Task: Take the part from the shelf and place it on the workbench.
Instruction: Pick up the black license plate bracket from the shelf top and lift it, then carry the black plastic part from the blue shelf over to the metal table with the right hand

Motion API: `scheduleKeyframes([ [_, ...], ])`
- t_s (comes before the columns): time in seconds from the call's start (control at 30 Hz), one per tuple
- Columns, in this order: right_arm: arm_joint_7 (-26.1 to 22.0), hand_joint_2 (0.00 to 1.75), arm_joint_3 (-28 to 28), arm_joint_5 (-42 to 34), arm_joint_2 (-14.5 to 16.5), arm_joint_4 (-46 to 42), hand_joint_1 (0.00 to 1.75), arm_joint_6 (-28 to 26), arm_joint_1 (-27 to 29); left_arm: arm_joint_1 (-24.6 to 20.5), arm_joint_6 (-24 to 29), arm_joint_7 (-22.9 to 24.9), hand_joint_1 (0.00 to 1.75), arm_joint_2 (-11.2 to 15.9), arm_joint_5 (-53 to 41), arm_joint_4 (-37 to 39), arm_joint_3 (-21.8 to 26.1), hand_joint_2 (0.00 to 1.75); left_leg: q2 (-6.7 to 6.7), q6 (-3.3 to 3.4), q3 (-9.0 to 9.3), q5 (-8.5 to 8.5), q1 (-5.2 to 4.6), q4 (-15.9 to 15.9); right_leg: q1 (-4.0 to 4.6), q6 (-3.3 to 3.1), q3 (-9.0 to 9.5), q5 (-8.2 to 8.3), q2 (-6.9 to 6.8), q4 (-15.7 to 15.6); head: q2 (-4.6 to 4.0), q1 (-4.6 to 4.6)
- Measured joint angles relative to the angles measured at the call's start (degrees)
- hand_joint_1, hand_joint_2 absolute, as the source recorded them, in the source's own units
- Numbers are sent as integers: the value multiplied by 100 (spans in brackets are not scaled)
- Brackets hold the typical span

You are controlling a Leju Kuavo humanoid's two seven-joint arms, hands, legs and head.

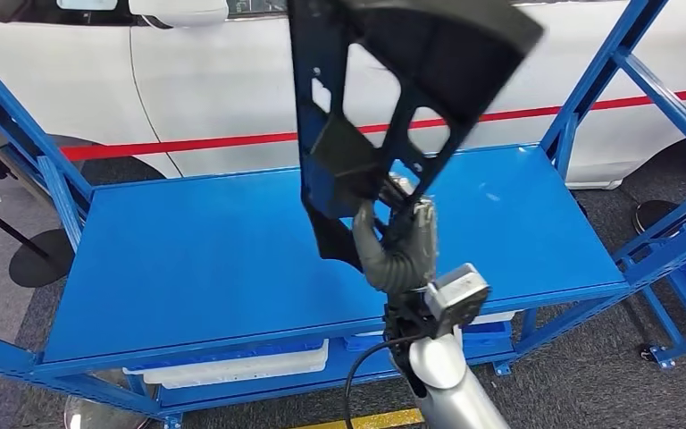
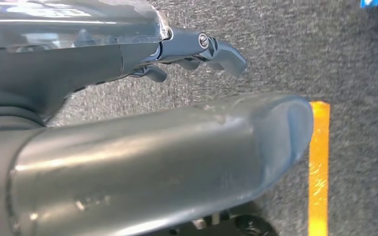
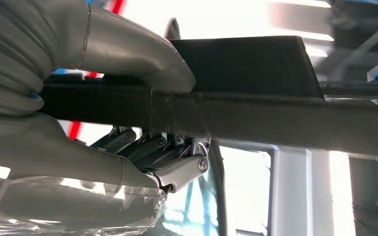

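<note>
Your right hand (image 1: 399, 243) is clamped on the lower edge of the flat black plastic part with cut-out openings (image 1: 393, 98), holding it raised above the blue metal surface (image 1: 196, 259). Your left hand (image 2: 197, 49) hangs over grey carpet, fingers apart, holding nothing.

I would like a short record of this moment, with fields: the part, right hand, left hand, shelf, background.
part: black plastic part with cut-out holes, held up above the shelf, touching no surface
right hand: right hand grips the part at its lower end; thumb on one side, fingers on the other
left hand: left hand hangs over grey carpet, holding nothing
shelf: blue shelf; white bins below it
background: white car behind a red stripe
</note>
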Motion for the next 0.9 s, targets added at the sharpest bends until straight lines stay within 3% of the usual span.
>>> scheduleKeyframes([
  [0.03,-9,175,-37,-34,-56,-123,175,2,52,-2,2,-1,0,-9,-1,0,17,87,5,6,2,-5,-5,2,-1,9,-164,-89,-1,313,0,-1],
  [0.07,-26,175,-66,-75,-105,-221,175,2,105,-4,3,-3,0,-17,-1,0,37,131,6,9,5,-12,-8,6,-3,12,-238,-64,-2,429,0,0],
  [0.1,-62,175,-92,-143,-148,-313,175,3,157,-8,4,-7,0,-28,-1,0,59,175,3,8,13,-21,-9,12,-5,8,-192,76,-3,306,0,-1],
  [0.17,-172,175,-159,-403,-231,-517,175,57,278,-17,30,-26,0,-59,-5,0,103,175,-11,-9,35,-53,-9,30,-6,-24,168,500,-7,-466,1,1],
  [0.23,-286,175,-261,-800,-303,-726,175,209,466,-19,75,-51,0,-93,-14,0,140,175,-33,-56,43,-94,-30,61,13,-69,479,703,-7,-1106,1,-2],
  [0.3,-377,175,-381,-1135,-351,-869,175,361,720,-15,99,-64,0,-121,-18,0,191,175,-46,-119,47,-117,-47,59,34,-114,540,686,1,-1233,1,-6],
  [0.4,-445,175,-518,-1287,-396,-997,175,442,981,-17,107,-72,0,-144,-18,0,256,175,-30,-220,9,-245,-38,184,-6,-214,566,701,9,-1287,-1,-15],
  [0.43,-453,175,-540,-1294,-402,-1025,175,454,1020,-23,107,-74,0,-146,-18,0,268,175,-23,-251,-88,-383,-32,408,-22,-244,578,706,6,-1307,0,-25],
  [0.5,-462,175,-564,-1298,-411,-1048,175,475,1080,-32,106,-75,0,-151,-18,0,284,175,-14,-298,-452,-750,-21,1177,-21,-277,590,692,-1,-1307,0,-39],
  [0.53,-461,175,-577,-1300,-415,-1050,175,473,1110,-34,105,-75,0,-155,-14,0,290,175,-14,-313,-632,-868,-18,1533,-18,-283,595,685,-2,-1303,0,-38],
  [0.57,-457,175,-594,-1307,-418,-1050,175,456,1151,-33,106,-75,0,-158,-1,0,298,175,-13,-319,-740,-882,-17,1728,-14,-287,605,675,-2,-1298,1,-39],
  [0.6,-453,175,-623,-1335,-419,-1052,175,432,1216,-32,109,-74,0,-162,21,0,316,175,-13,-315,-730,-771,-18,1677,-10,-285,622,663,0,-1293,1,-40],
  [0.63,-457,175,-666,-1372,-414,-1055,175,408,1319,-33,119,-69,0,-164,49,0,345,175,-13,-300,-601,-560,-19,1385,-7,-278,649,646,1,-1289,0,-40],
  [0.67,-486,175,-728,-1411,-402,-1057,175,402,1473,-34,134,-62,0,-167,80,0,380,175,-14,-270,-402,-331,-22,944,-4,-268,680,625,-3,-1287,1,-40],
  [0.73,-668,175,-890,-1466,-358,-1043,175,524,1879,-39,176,-38,0,-184,138,0,466,175,-19,-201,-72,-70,-49,244,12,-226,710,593,-16,-1275,0,-33],
  [0.83,-1260,175,-1192,-1501,-244,-971,175,1072,2594,-25,244,7,0,-242,171,0,596,175,-33,-121,2,-28,-79,60,13,-142,702,607,-28,-1273,1,-27],
  [0.9,-1577,175,-1512,-1450,-95,-919,175,1682,3056,-10,259,13,0,-290,163,-2,677,175,-18,-55,12,19,-51,-3,13,-93,684,490,-22,-1188,1,-20],
])
